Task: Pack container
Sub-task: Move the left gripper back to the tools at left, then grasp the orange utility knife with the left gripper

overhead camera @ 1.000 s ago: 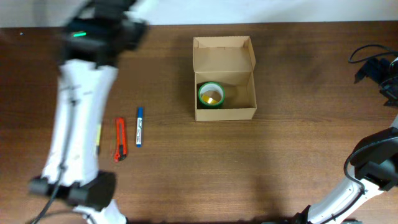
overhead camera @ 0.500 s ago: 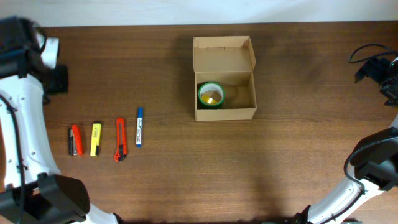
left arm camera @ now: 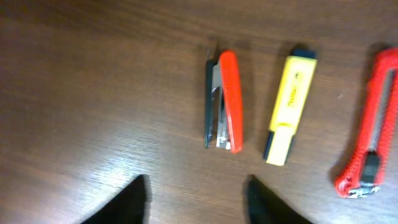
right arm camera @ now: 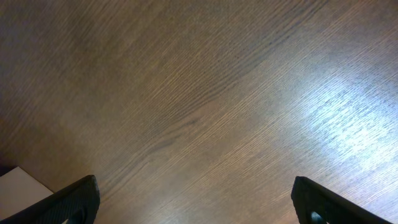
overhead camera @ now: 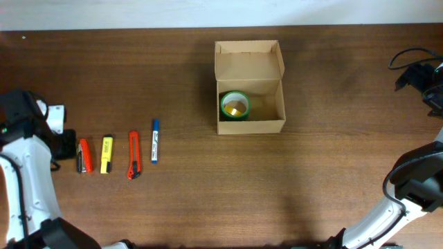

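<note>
Overhead, the small tan-brown cardboard container (overhead camera: 252, 126) is sitting on the dark brown wooden table (overhead camera: 332, 173), slightly right of centre and toward the far edge. Its hinged lid flap (overhead camera: 249, 59) is lying open on the far side. A green roll of tape (overhead camera: 234, 105) is resting inside, against the left wall. Well apart to the left, four stationery items are lying in a row: a blue marker pen (overhead camera: 155, 141), an orange-red utility knife (overhead camera: 133, 155), a yellow highlighter (overhead camera: 106, 153) and a red-and-black stapler (overhead camera: 84, 155). The white left arm (overhead camera: 28, 173) is reaching in just beside the stapler. The white right arm (overhead camera: 415, 183) is sitting at the right edge, well away from the container.

Left wrist view: the left gripper (left arm camera: 196, 199) is hanging above bare wood with its dark fingers spread apart, gripping nothing. The stapler, highlighter and knife are lying just ahead of it, none touching another.

Right wrist view: the right gripper (right arm camera: 199, 202) is standing wide open, its fingers showing at opposite sides of the frame. Only table grain is showing between them, and nothing is in its grasp.
</note>
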